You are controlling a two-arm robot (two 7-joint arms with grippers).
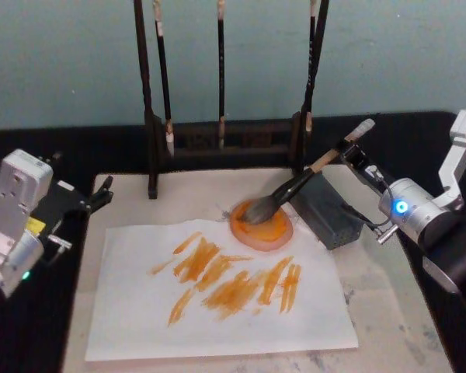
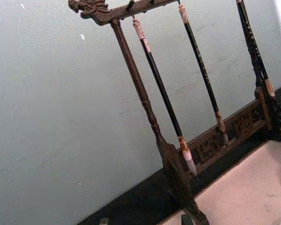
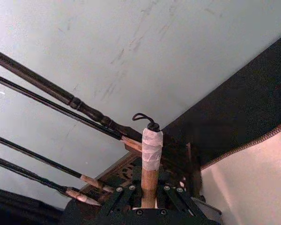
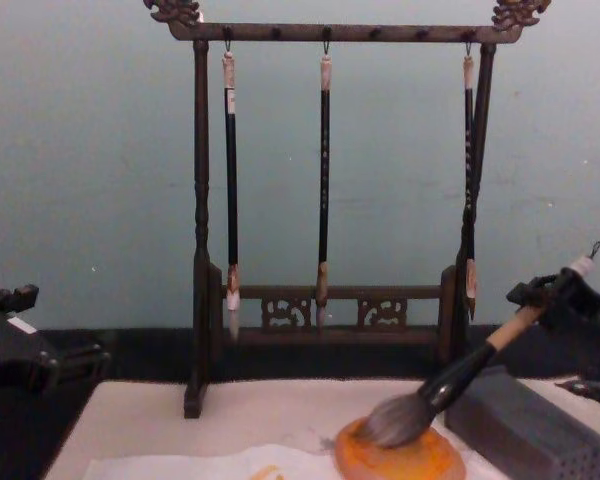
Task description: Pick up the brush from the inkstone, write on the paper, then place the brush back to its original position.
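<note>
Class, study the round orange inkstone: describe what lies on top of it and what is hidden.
The brush rests its grey tuft on the inkstone, its handle slanting up into the right claw. The dish surface under the tuft is covered.

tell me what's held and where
The right gripper holds the brush by its upper wooden handle, below the white wrapped end; left gripper sits idle at left.

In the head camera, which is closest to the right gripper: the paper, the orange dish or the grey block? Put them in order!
From the right gripper, holding the brush by its handle:
1. Grey block, right beside it, on the right.
2. Inkstone, the orange dish, mid-table.
3. Paper, spread toward the parked left gripper.
</note>
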